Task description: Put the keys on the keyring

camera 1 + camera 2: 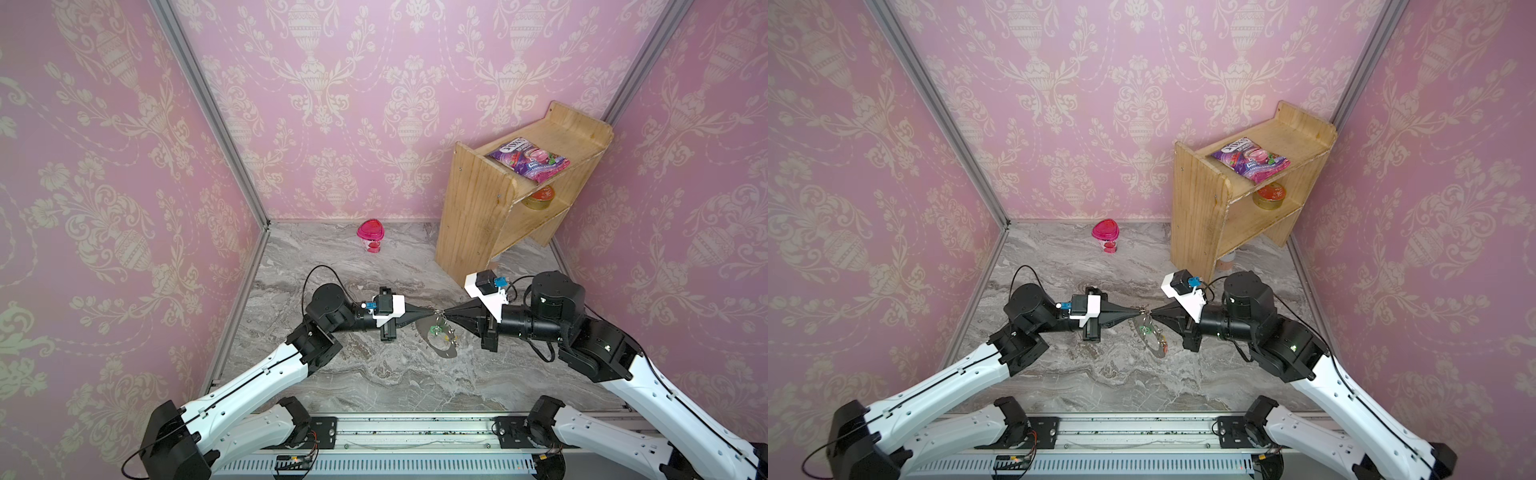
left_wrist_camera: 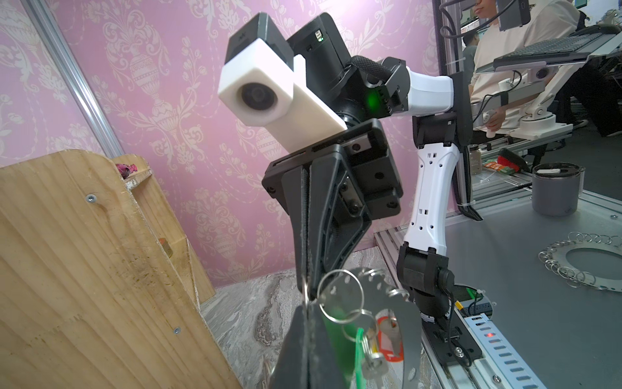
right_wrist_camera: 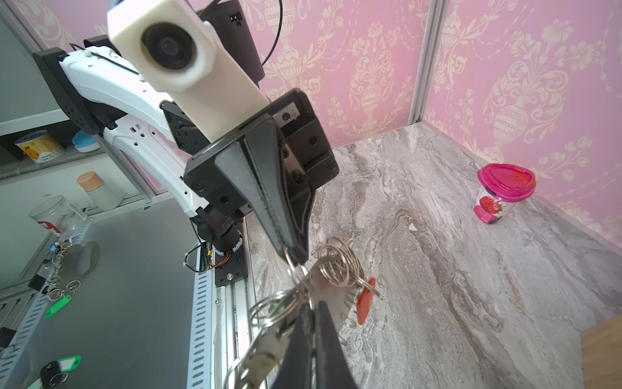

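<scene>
Marble tabletop (image 1: 374, 386) is closed in on three sides by pink walls (image 1: 374, 104) and bounded at the front by a metal rail (image 1: 415, 432). Above its middle the left claw (image 1: 432, 312) and right claw (image 1: 448, 312) are met tip to tip. Both are pinched shut on rings of the keyring (image 1: 444, 347), which is held clear of the surface and hangs tilted beneath them. A green tag (image 2: 358, 350) and a red tag (image 3: 365, 303) are hung on it. Bare marble is left in front of the claws and to their left. A wooden shelf (image 1: 478, 216) is stood close behind the right arm, and a pink cup (image 1: 370, 236) is set by the back wall, well apart.
</scene>
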`<state>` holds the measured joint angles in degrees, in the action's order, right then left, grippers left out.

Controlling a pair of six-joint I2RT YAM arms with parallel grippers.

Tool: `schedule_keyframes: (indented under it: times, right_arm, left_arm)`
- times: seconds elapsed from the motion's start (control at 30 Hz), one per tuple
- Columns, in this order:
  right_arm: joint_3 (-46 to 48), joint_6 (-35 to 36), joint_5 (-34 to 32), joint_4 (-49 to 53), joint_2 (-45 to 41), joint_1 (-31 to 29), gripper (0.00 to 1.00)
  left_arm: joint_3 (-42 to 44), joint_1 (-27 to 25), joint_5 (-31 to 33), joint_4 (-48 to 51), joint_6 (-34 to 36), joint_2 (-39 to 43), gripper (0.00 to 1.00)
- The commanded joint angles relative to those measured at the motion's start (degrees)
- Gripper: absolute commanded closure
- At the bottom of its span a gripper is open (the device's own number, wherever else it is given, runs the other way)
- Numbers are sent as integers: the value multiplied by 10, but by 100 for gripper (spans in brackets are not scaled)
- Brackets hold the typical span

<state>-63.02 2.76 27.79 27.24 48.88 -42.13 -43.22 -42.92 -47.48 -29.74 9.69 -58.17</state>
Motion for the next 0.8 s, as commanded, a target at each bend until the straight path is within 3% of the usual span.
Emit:
schedule_keyframes:
  times: [0.0, 0.5, 0.77]
  right_arm:
    - [7, -9, 14, -13, -2, 2, 98]
    - [54, -52, 25, -58, -4, 0, 100]
    - [37, -34, -18, -32, -23, 0, 79]
  left_arm:
    - [1, 2, 1, -35, -14, 12, 100]
    - [8, 2, 9, -92, -44, 10, 100]
    - [9, 2, 0, -85, -50, 10, 100]
